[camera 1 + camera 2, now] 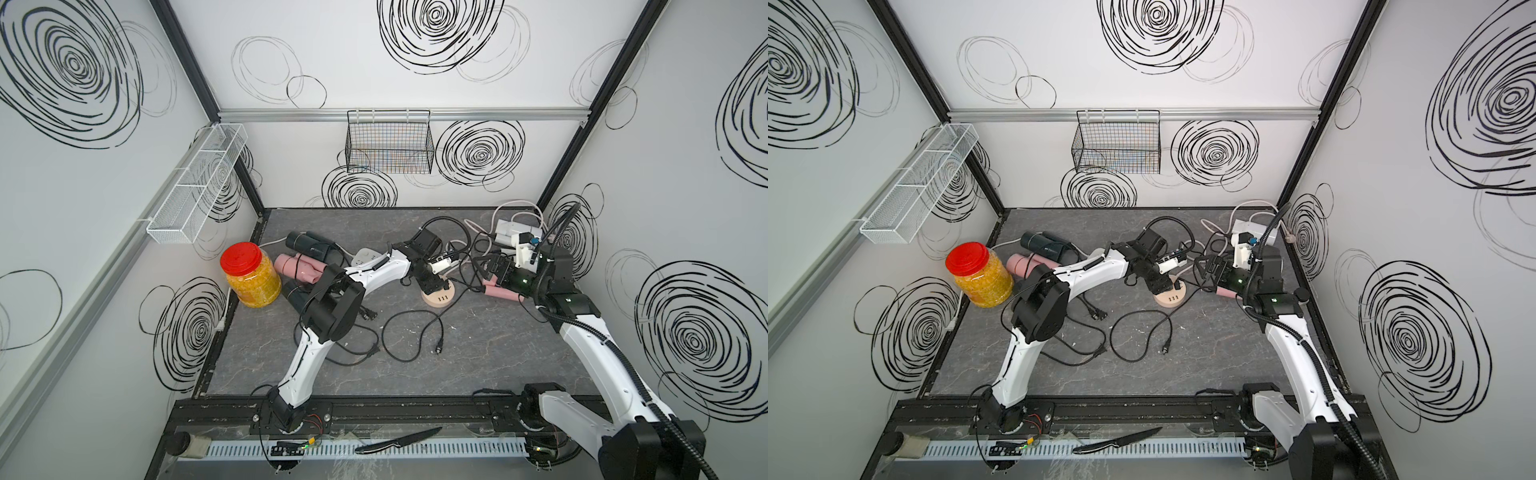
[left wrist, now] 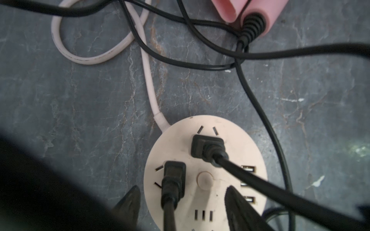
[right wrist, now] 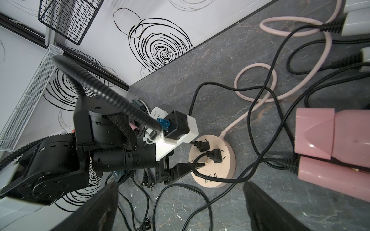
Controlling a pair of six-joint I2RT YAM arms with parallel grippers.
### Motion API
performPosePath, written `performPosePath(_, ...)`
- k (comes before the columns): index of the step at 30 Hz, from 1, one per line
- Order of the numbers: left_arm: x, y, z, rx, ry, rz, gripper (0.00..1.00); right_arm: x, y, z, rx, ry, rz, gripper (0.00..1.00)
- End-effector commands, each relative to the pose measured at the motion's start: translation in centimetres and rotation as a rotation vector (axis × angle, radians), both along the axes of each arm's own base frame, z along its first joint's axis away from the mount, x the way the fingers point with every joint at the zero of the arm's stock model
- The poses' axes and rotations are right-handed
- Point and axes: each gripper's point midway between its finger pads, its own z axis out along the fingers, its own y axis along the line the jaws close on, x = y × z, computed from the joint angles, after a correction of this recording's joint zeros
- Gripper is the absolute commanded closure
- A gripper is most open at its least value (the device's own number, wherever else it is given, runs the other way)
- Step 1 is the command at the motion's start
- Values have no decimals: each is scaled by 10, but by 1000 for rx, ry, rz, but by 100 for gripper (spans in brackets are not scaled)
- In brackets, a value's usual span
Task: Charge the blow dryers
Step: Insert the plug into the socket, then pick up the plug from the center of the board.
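Your left gripper (image 2: pixel 181 197) hangs over the round beige socket hub (image 2: pixel 236 140), its fingers (image 2: pixel 130 202) released and standing apart on either side of a black plug (image 2: pixel 174 176) seated in the hub. A second plug (image 2: pixel 207 148) sits in the neighbouring socket. Your right gripper (image 3: pixel 180 208) hovers near the hub, jaws wide and empty. One pink blow dryer (image 3: pixel 330 140) lies just beside the hub, with the white dryers (image 3: pixel 354 28) farther from it. A dark dryer (image 1: pixel 309 245) and a second pink dryer (image 1: pixel 297 268) lie well apart from the hub, on its opposite side.
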Motion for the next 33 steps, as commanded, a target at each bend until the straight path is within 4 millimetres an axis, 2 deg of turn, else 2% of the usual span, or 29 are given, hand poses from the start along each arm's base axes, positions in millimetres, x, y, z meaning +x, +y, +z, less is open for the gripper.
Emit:
performPosePath(1,9,-8,54,-100,-90,35,19,-3,0,11,-7,-39,14,0)
performPosePath(5,8,4,74,-121,-120,101,9,-9,2,16,-25,-53,36,0)
performPosePath(9,-8,23,88,-189,-114,194,4,-17,2,19,-69,-70,43,0)
performPosePath(10,-14,29,91,-207,-106,224,1,-19,3,19,-80,-69,44,0)
performPosePath(13,-36,43,105,-281,-68,303,1,-28,9,17,-128,-67,51,2)
performPosePath(17,-74,53,108,-360,18,345,1,-43,22,7,-205,-40,74,8)
performPosePath(21,-111,64,97,-437,137,379,1,-63,34,-14,-229,36,112,18)
performPosePath(27,-143,89,74,-490,162,502,1,-88,55,-63,-203,152,160,30)
performPosePath(29,-162,83,68,-470,161,466,3,-89,60,-81,-143,197,142,36)
performPosePath(31,-175,79,59,-439,171,447,5,-88,66,-99,-72,232,131,37)
performPosePath(33,-182,74,50,-425,191,439,7,-83,64,-116,-49,266,83,38)
